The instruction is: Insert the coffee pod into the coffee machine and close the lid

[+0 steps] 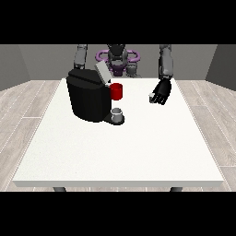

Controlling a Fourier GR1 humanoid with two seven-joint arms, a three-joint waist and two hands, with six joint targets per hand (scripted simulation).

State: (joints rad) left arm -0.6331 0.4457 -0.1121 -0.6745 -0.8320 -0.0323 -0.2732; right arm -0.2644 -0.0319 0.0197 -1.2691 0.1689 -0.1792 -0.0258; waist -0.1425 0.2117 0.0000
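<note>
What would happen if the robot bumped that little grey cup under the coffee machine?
The grey cup looks small and short, so it would probably slide or get knocked off its stand rather than stay put. It seems wider than tall, so tipping looks less likely. The black coffee machine stands close behind it, so a push that way would likely stop fast.

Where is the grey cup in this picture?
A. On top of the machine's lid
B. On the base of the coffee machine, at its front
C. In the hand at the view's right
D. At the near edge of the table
B: the grey cup stands on the low base of the black coffee machine, below the red part.
</note>
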